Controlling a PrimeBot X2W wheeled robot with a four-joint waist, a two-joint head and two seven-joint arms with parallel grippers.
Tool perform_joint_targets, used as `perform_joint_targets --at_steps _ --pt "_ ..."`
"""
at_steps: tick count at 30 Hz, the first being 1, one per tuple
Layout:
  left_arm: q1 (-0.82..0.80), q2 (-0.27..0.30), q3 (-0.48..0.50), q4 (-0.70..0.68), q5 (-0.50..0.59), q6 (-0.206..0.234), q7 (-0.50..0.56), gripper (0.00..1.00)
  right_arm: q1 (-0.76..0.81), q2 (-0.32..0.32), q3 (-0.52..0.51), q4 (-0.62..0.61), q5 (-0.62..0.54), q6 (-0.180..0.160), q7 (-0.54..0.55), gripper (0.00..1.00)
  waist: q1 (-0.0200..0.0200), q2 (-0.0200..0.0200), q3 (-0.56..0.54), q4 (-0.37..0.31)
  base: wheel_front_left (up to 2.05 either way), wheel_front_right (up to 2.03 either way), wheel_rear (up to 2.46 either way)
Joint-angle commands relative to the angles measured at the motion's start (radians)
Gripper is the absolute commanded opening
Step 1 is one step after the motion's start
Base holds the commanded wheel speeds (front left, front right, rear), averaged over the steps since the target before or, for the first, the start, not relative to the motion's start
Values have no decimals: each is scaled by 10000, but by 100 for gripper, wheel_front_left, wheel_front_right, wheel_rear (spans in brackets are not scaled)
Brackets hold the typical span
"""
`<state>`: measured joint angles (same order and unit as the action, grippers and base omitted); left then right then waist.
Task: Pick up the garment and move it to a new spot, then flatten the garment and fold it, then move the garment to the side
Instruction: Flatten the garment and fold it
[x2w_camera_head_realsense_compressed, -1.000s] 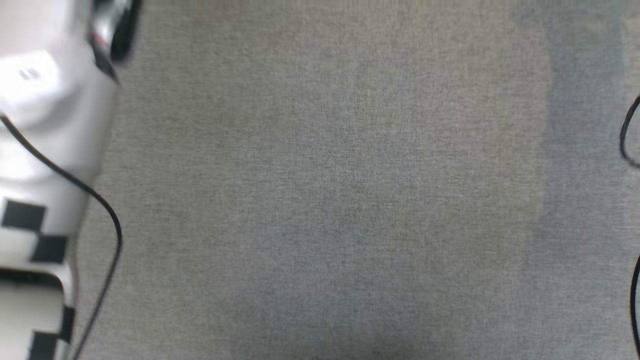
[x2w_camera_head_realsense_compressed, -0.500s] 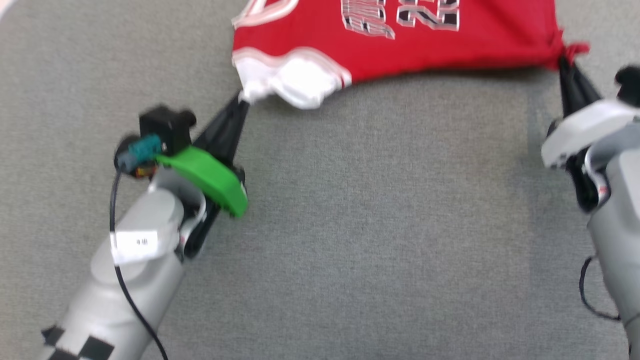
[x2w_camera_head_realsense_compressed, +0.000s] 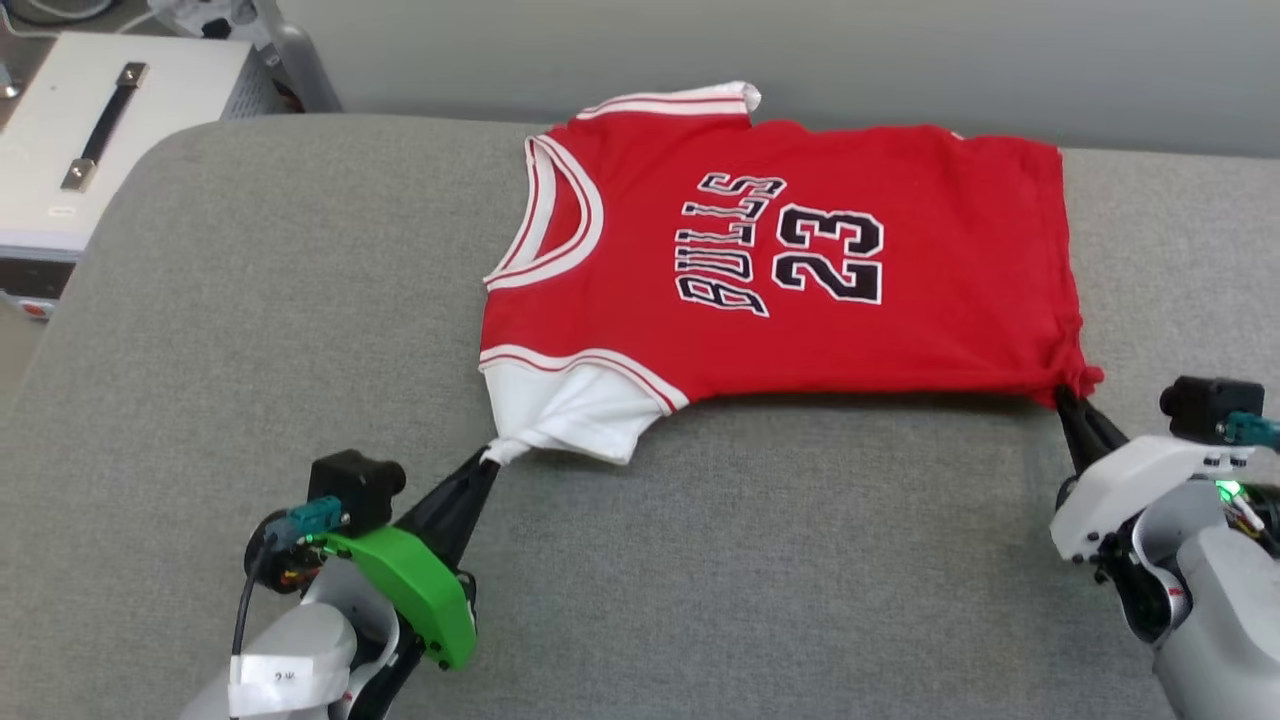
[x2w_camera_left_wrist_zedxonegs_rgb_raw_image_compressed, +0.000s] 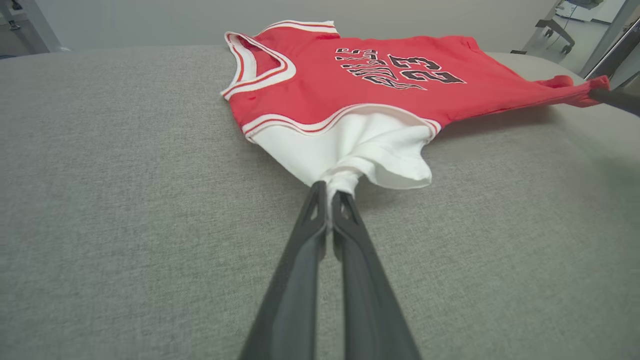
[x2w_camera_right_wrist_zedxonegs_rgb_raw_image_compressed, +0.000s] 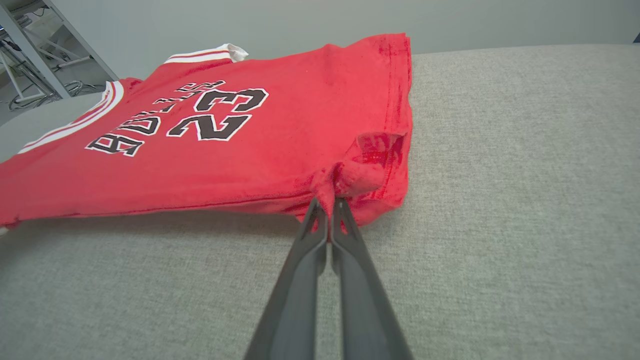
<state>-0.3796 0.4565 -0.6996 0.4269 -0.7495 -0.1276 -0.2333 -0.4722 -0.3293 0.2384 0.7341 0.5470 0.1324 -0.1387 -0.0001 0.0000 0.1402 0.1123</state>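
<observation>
The garment (x2w_camera_head_realsense_compressed: 780, 270), a red jersey with white sleeves and black lettering with the number 23, lies spread on the grey cushion (x2w_camera_head_realsense_compressed: 250, 330), collar to the left. My left gripper (x2w_camera_head_realsense_compressed: 490, 458) is shut on the near white sleeve (x2w_camera_left_wrist_zedxonegs_rgb_raw_image_compressed: 350, 150), pinching its edge (x2w_camera_left_wrist_zedxonegs_rgb_raw_image_compressed: 330, 187). My right gripper (x2w_camera_head_realsense_compressed: 1062, 392) is shut on the near hem corner (x2w_camera_right_wrist_zedxonegs_rgb_raw_image_compressed: 350, 175), bunching the red cloth (x2w_camera_right_wrist_zedxonegs_rgb_raw_image_compressed: 327, 200). The near edge between the two grips hangs slightly above the cushion. In the left wrist view the right gripper's dark fingers (x2w_camera_left_wrist_zedxonegs_rgb_raw_image_compressed: 617, 98) hold the far hem corner.
A white case (x2w_camera_head_realsense_compressed: 90, 140) with a dark handle stands beyond the cushion's left corner. A pale wall (x2w_camera_head_realsense_compressed: 700, 50) runs behind the cushion's far edge. Open grey fabric lies in front of the garment (x2w_camera_head_realsense_compressed: 750, 560). Metal frame legs (x2w_camera_right_wrist_zedxonegs_rgb_raw_image_compressed: 30, 55) stand off to the side.
The head camera has tilted up, so the whole garment now shows where earlier only bare cushion, then its lower edge, was seen. Both grippers stay shut on the garment.
</observation>
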Motion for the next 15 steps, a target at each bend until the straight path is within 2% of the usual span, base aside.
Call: perform_joint_targets --at_steps 1,6,15 --pt "343 154 -2 -194 -129 50 66 0 375 -98 43 -139 219 -17 134 0 1 0 -668 93 0 0 0" --pt "1184 476 -126 -925 -366 135 299 0 1425 -220 10 -566 830 -17 547 0 1 0 -1255 70 0 0 0" --pt "2833 1390 -359 -2644 -992 349 1053 0 3296 -570 -71 -1830 1586 -17 1430 0 1 0 -2013 -114 0 0 0"
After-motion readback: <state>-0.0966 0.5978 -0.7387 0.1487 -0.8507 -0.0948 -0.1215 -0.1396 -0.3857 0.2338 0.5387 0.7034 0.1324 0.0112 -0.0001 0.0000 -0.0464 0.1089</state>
